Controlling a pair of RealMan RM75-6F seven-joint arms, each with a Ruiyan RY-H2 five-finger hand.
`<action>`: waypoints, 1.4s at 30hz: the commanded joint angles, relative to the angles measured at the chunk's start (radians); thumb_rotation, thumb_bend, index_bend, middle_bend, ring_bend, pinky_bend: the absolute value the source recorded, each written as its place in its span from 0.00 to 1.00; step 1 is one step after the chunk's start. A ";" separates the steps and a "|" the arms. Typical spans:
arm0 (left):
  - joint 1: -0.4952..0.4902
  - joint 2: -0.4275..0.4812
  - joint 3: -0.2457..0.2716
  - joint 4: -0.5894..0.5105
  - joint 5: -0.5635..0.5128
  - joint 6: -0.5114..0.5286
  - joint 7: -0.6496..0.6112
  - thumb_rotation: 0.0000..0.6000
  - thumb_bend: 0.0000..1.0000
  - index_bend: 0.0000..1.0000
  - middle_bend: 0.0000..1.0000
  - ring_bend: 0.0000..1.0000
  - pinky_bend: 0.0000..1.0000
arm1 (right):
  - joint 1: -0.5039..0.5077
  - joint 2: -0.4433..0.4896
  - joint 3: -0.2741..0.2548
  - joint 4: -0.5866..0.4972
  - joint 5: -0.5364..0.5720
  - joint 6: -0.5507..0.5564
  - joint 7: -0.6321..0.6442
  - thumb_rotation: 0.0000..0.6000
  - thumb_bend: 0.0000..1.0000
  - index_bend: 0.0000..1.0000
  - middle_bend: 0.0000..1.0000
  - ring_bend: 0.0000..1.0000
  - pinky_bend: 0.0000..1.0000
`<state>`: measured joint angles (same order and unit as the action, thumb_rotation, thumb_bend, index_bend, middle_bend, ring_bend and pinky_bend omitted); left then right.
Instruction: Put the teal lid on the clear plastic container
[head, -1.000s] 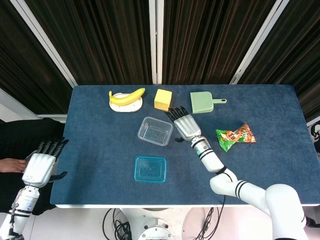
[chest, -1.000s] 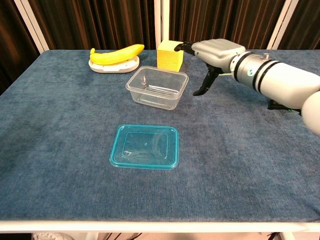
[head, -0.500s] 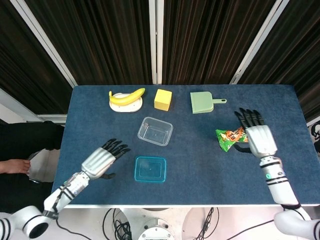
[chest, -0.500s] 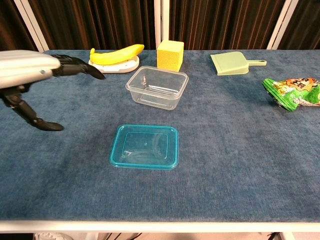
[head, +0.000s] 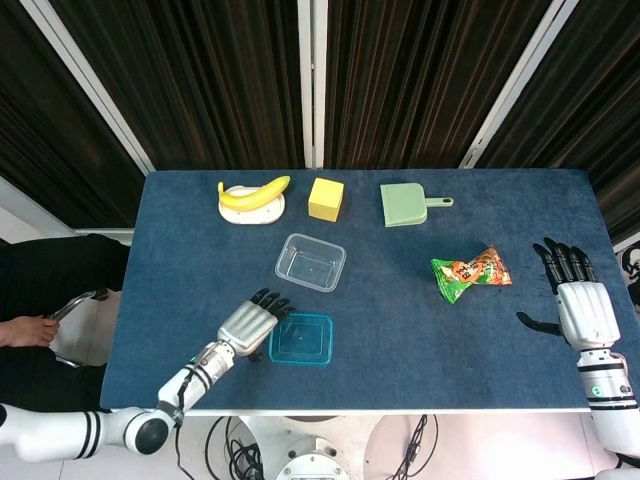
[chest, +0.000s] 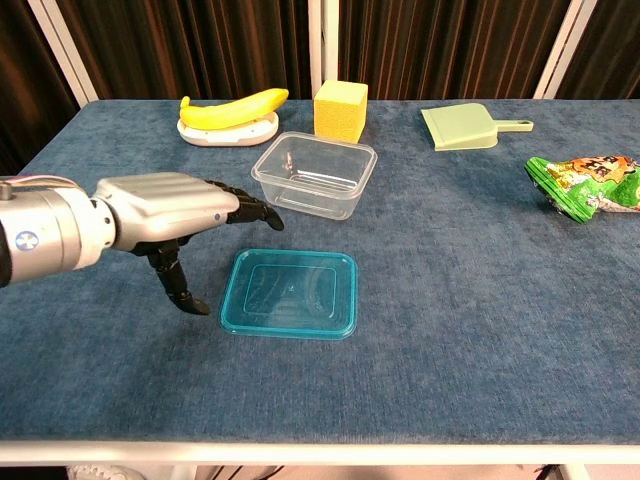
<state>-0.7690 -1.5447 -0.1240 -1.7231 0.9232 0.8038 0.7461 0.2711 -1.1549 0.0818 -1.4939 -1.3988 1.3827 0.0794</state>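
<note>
Both hands hold nothing, fingers spread: left hand hovers beside the teal lid near the table's front edge; right hand at its right edge; clear plastic container mid-table.

A: The desk is deep blue. The lid is see-through teal, the container clear.

B: And the rest?

A: Yellow banana on a white dish, yellow block, pale green dustpan, green and orange snack bag. Both hands, left and right, are silver with black fingers.
</note>
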 joint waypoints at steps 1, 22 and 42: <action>-0.108 -0.069 0.011 -0.034 -0.246 0.070 0.135 1.00 0.11 0.10 0.03 0.00 0.05 | -0.001 -0.009 0.001 0.012 -0.010 -0.004 0.010 1.00 0.03 0.00 0.00 0.00 0.00; -0.279 -0.152 0.031 -0.045 -0.551 0.281 0.268 1.00 0.09 0.09 0.01 0.00 0.04 | -0.017 -0.015 0.017 0.061 -0.027 -0.025 0.102 1.00 0.03 0.00 0.00 0.00 0.00; -0.360 -0.183 0.020 -0.024 -0.652 0.263 0.279 1.00 0.05 0.09 0.00 0.00 0.05 | -0.035 -0.032 0.024 0.102 -0.030 -0.028 0.143 1.00 0.03 0.00 0.00 0.00 0.00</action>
<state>-1.1272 -1.7262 -0.1041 -1.7484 0.2723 1.0677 1.0248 0.2368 -1.1863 0.1055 -1.3925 -1.4287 1.3543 0.2222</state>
